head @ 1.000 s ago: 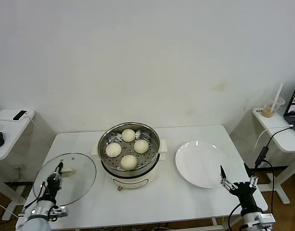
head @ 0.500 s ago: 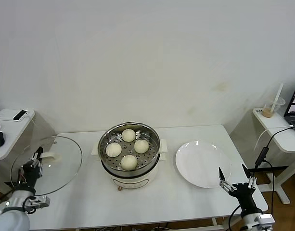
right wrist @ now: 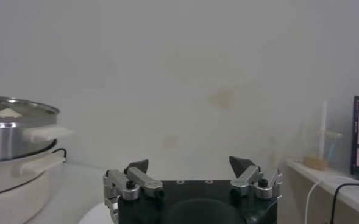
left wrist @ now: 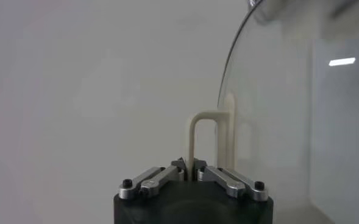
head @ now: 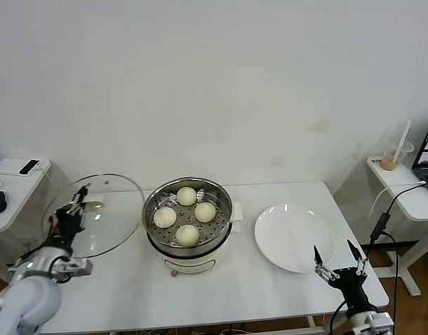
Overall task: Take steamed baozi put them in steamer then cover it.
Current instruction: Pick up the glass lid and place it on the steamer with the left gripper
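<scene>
Left gripper [head: 68,211] is clamped tight on the cream-white bar handle [left wrist: 205,141] of the cover [head: 95,215], and the wrist view shows the fingers [left wrist: 156,179] pinched together right at the foot of that handle. The glass cover is up off the table, tilted, its rim just beside the left edge of the steamer [head: 189,227] but not over it. Through the glass the far side of the gripper blurs, and the left arm is cut off at the bottom corner of the head view, so only its white forearm shows, angled up from low on the left.

Inside the steamer, the four steamed baozi [head: 186,214] sit on the perforated tray, all in plain sight, top open. There's free table in front of the steamer and on its left under the lifted cover. A white plate [head: 294,237] lies well apart on the right.

Right gripper [head: 337,263] hovers low at the front right corner, near the plate's edge, jaws spread wide and holding nothing; its arm is mostly out of frame. From its wrist view the steamer's side and handle show.
</scene>
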Available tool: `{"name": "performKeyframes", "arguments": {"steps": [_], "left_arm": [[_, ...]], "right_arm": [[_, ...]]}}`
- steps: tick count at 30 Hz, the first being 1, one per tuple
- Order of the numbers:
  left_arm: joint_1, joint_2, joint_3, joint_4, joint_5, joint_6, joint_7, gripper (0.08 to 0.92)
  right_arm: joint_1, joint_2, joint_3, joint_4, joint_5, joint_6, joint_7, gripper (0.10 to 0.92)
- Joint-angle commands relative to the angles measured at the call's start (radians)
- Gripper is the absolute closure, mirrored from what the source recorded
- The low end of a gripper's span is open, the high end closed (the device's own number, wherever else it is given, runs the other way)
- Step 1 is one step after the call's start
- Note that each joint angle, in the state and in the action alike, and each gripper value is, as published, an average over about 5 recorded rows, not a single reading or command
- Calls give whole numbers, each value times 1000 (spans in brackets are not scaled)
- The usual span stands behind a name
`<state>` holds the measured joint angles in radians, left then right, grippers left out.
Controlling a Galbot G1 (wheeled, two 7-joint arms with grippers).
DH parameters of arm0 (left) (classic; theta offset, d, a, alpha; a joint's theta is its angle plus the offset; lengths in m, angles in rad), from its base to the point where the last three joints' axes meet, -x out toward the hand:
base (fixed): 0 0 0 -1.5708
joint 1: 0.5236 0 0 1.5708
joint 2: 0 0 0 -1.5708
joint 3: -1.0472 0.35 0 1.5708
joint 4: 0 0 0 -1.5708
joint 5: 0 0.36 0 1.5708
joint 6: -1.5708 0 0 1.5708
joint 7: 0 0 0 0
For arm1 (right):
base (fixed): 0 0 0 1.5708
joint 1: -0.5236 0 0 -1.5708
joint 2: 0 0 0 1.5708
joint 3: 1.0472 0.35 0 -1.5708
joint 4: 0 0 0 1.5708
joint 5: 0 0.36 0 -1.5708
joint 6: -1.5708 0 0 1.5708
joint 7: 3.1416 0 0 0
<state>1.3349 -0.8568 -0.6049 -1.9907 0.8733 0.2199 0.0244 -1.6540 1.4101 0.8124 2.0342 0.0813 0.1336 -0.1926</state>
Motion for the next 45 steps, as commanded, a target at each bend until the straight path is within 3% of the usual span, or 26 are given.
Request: {"name": "performKeyframes", "arguments": {"steps": [1,9,20,29,45], "left_arm": [[-408,21,470,-24,-58,224,115,855],[-556,-123,650,53,45,276,175,855],[-578,-264,715,155,280,276,252,855],[-532,-302,678,193,381,246,263,855],[-467,-301,623,188,390,230,263,855]], "right_arm": [[1,18,-8,13,-140,-26,10,203],[19,41,-39,4,-168,-43,6,203],[29,51,-64,-14,-182,-44,4,203],[25,50,-71,-16,-185,-44,1,203],[26,47,-84,-16,-184,-46,-3,203]]}}
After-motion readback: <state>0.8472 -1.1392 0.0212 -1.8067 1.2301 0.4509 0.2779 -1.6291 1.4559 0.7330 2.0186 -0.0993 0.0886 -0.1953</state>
